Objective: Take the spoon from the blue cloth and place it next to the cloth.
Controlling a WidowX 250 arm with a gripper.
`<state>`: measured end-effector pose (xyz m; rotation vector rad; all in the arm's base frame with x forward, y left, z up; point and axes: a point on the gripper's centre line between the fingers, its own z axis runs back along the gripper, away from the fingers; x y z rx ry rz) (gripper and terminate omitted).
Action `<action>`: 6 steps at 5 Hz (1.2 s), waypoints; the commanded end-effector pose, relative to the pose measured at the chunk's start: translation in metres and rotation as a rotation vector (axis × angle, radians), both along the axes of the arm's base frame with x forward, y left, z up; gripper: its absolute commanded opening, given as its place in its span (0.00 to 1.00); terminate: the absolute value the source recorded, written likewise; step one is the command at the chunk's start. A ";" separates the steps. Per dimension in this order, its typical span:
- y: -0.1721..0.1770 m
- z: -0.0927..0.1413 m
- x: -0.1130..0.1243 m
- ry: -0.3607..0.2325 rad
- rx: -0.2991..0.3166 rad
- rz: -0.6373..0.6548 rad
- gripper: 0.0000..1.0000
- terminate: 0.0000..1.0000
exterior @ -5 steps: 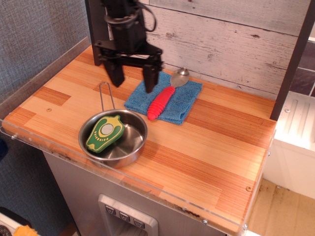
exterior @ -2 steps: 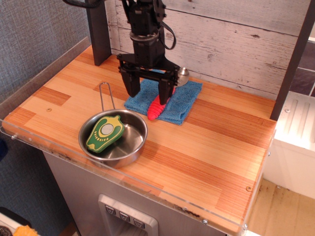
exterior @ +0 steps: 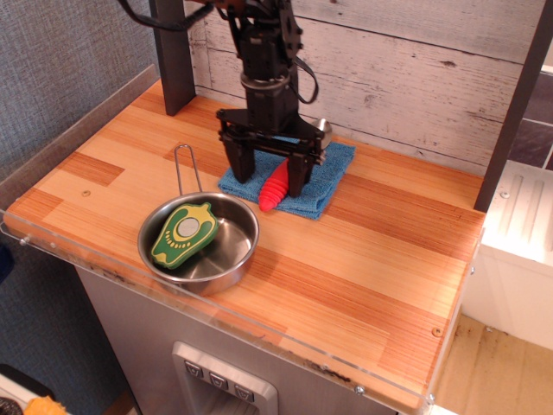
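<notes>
Observation view: the gripper (exterior: 269,181) hangs low over the blue cloth (exterior: 324,177), jaws spread wide, one finger on each side of the spoon (exterior: 274,192); the spoon lies on the cloth, its red handle pointing to 7 o'clock; at 8 o'clock from the cloth, a steel pan (exterior: 226,251) on the counter (exterior: 371,259) holds a green toy (exterior: 182,233).

You're looking at an all-black arm (exterior: 263,52): blocky segmented housing, looping black cables at its sides, ending in a gripper (exterior: 269,177) with two flat, matte black fingers (exterior: 239,162)
</notes>
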<state>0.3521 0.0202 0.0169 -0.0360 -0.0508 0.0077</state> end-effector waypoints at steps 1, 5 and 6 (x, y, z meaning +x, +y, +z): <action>-0.007 0.007 0.008 -0.041 0.011 -0.020 0.00 0.00; -0.010 0.027 -0.005 -0.031 0.006 -0.001 1.00 0.00; -0.009 0.026 -0.001 -0.035 0.011 -0.003 1.00 0.00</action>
